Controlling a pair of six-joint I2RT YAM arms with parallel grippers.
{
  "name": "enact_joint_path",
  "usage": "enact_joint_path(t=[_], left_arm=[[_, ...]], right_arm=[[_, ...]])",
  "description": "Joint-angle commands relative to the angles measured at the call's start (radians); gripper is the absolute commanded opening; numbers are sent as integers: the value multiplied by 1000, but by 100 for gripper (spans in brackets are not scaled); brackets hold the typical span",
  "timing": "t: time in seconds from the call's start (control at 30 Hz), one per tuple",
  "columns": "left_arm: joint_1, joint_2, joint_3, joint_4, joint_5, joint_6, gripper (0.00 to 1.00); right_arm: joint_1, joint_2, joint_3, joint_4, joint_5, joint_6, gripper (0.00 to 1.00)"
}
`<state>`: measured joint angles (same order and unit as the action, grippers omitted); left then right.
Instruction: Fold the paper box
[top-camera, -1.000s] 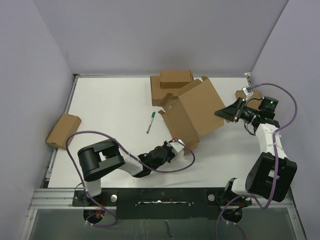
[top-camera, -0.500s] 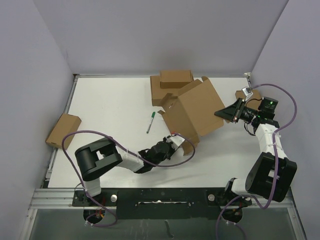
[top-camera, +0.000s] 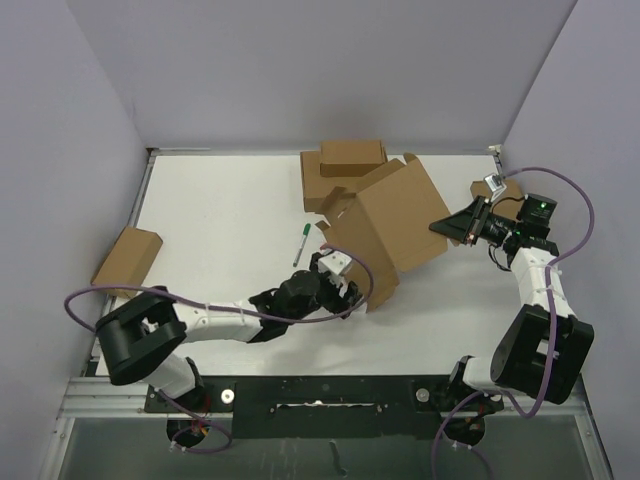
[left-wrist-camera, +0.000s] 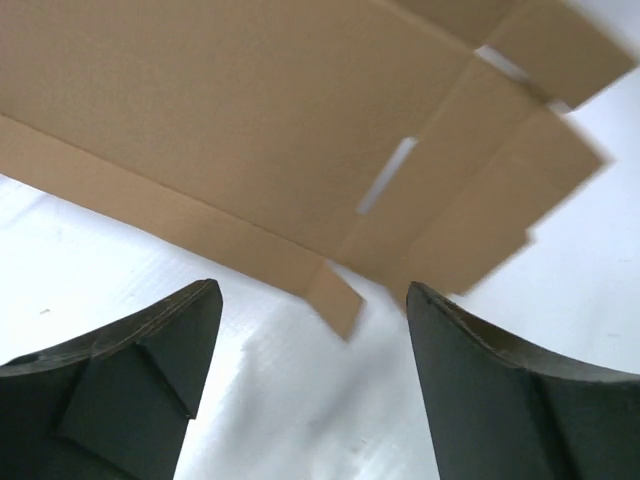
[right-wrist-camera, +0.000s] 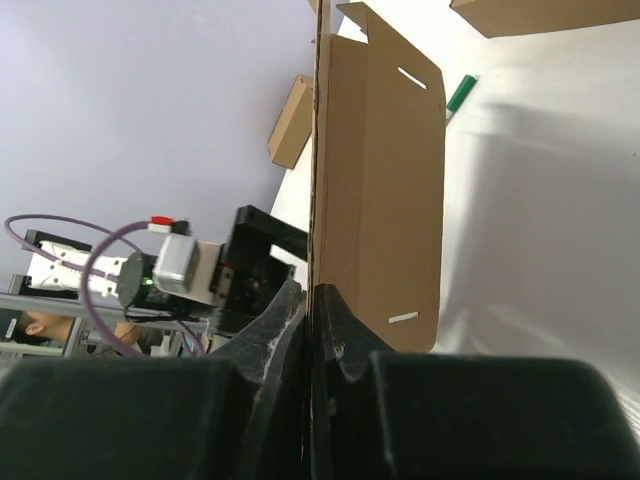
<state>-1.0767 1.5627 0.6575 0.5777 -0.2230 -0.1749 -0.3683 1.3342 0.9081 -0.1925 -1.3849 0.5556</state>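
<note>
A: Top cam first. Where's the paper box (top-camera: 392, 222) lying?
B: It's lying only partly opened out, at abt 2 o'clock from the centre of the table (top-camera: 220, 210). Its 3 o'clock side is looking raised off the surface.
A: R gripper (top-camera: 438, 226)?
B: It's pinching that 3 o'clock edge, jaws pressing together on the cardboard.
A: L gripper (top-camera: 340, 272)?
B: It's sitting at the box's 7 o'clock corner, just beside the flaps, spread apart and gripping nothing.
A: Other stuff?
B: A green pen (top-camera: 301, 245) is lying at the box's 9 o'clock, near but apart. A stack of brown boxes (top-camera: 340, 170) is sitting at 12 o'clock by the far edge, w/ the paper box overlapping it in view. Touching or not, can't tell. A small brown box (top-camera: 127, 260) is sitting at the table's 9 o'clock edge.
A: L wrist cam?
B: Both fingers (left-wrist-camera: 130, 380) are showing at 7 and 5 o'clock, wide apart, w/ bare table between. The box is filling the 12 o'clock half. A small tab (left-wrist-camera: 335, 300) is pointing down toward the gap, and a slot (left-wrist-camera: 388, 175) is showing above it. The 2 o'clock flaps are blurring.
A: R wrist cam?
B: The jaws are clamping the box's thin edge at 6 o'clock. The panel is running up to 12 o'clock, seen nearly edge-on. The pen is showing at 1 o'clock and the small brown box at 11 o'clock.
</note>
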Motion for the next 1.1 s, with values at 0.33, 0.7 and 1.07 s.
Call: enact_joint_path(t=[0.33, 0.7, 1.07], left_arm=[[-112, -240, 138, -255, -52, -445, 90], [-245, 74, 615, -716, -374, -461, 88], [-212, 230, 775, -790, -406, -413, 80]], right_arm=[[-15, -43, -34, 173, -43, 63, 0], [-18, -42, -50, 255, -58, 126, 0], [-19, -39, -57, 277, -70, 138, 0]])
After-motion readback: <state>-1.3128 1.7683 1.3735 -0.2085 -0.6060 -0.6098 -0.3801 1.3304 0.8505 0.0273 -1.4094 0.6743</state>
